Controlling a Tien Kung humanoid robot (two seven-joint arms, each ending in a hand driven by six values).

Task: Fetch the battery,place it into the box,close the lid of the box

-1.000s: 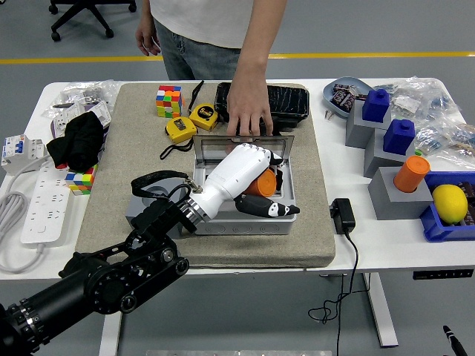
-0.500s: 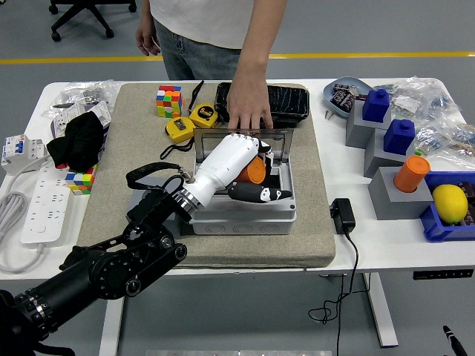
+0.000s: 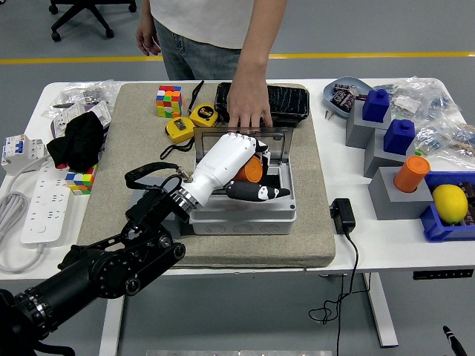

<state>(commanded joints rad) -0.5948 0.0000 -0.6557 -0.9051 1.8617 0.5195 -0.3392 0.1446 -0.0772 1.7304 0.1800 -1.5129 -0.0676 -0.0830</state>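
My left hand (image 3: 247, 176), white with a black thumb, reaches in from the lower left and hangs over the open grey box (image 3: 245, 216) on the mat. Its fingers are shut on an orange cylindrical battery (image 3: 253, 170), held just above the box's inside. Most of the battery is hidden by the palm. The box's clear lid (image 3: 280, 142) stands raised at the far side. A person's hand (image 3: 249, 111) presses on the lid's top edge from across the table. Only the tip of my right gripper shows, in the bottom right corner of the picture.
Two yellow tape measures (image 3: 180, 128) and a Rubik's cube (image 3: 168, 100) lie left of the box, a black case (image 3: 282, 100) behind it. A black power adapter (image 3: 342, 215) sits right of the mat. Grey stands with blue blocks (image 3: 377, 104), an orange cylinder (image 3: 412, 173) and a lemon (image 3: 450, 202) fill the right.
My left hand has carried the battery away from the box's front wall toward its far side and a little left. The person's hand stays on the lid.
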